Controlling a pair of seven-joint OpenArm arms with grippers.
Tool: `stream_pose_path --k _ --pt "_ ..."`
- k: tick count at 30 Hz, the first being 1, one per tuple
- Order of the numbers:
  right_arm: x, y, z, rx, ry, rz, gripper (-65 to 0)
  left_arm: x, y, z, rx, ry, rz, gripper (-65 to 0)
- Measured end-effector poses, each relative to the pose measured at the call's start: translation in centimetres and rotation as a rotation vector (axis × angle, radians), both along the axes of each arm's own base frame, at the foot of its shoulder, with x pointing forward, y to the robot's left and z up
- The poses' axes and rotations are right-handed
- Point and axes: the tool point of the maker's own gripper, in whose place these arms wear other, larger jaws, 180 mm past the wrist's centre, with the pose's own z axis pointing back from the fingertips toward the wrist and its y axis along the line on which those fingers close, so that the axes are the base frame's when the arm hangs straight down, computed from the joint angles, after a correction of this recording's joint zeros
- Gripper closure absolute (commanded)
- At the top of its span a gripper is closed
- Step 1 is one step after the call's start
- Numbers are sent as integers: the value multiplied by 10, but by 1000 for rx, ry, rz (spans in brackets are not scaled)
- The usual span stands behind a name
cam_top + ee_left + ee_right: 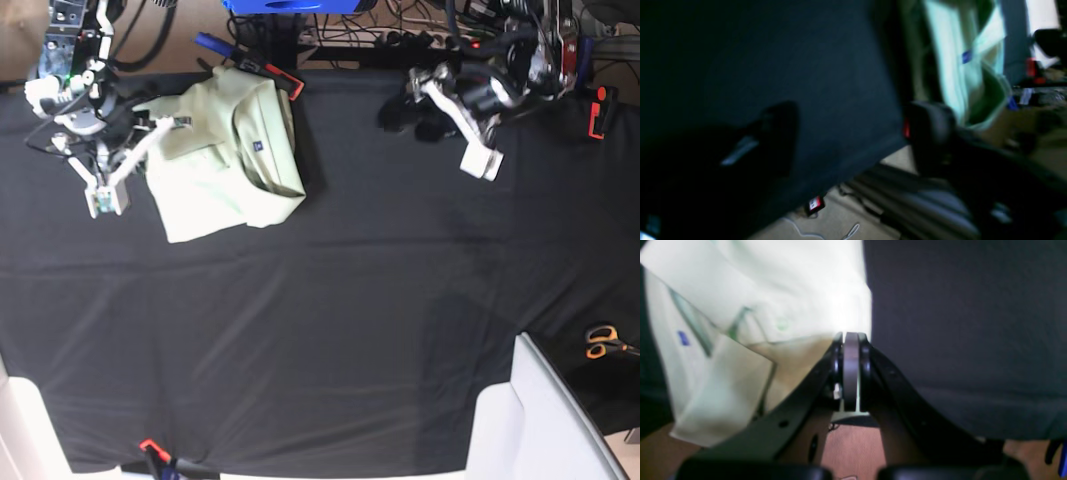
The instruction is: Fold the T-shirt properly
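The pale mint-green T-shirt (225, 165) lies partly folded at the back left of the black cloth, its small blue tag (258, 146) showing. My right gripper (172, 123) is at the shirt's back left corner. In the right wrist view its fingers (850, 336) are pressed together at the shirt's edge (773, 290). My left gripper (415, 118) hovers over bare black cloth at the back right, well away from the shirt. In the blurred left wrist view its fingers (930, 133) stand wide apart with nothing between them, and the shirt (957, 66) lies beyond.
Orange-handled scissors (601, 342) lie near the right edge. Red clamps (598, 112) (285, 80) (150, 447) hold the black cloth (330, 320) to the table. A pale grey object (545, 420) overlaps the front right corner. Cables and a blue item (290, 5) crowd the back edge.
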Motion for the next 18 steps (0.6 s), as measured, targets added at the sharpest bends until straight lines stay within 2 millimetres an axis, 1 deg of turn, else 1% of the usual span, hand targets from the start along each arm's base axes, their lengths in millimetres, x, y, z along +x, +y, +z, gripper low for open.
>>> stream_pose_path --k 1,2,4,6,8,9,13,15,18 --pt "0 2 0 7 -1 7 0 4 -10 1 -22 -4 -21 -630" --pt "0 3 0 11 -5 7 0 8 -20 1 -54 -6 -24 -650" --pt "-2 5 -1 16 1 7 0 9 -37 -6 -93 16 -35 -650" --pt "-3 4 -1 12 3 8 0 3 -48 -17 -105 60 -51 -650" --pt "-3 3 -1 9 3 9 0 -2 -61 -23 -125 89 -66 -650" --pt "-2 3 -1 11 2 8 0 -4 -70 -22 -140 89 -88 -650" --pt "-2 4 -1 12 1 8 0 -7 -110 -7 -230 19 -222 -650" --pt "-3 4 -1 13 1 8 0 -7 -114 -10 -238 29 -218 -650" --pt "-5 2 -4 10 12 10 0 -9 -103 -19 -217 57 -200 -650"
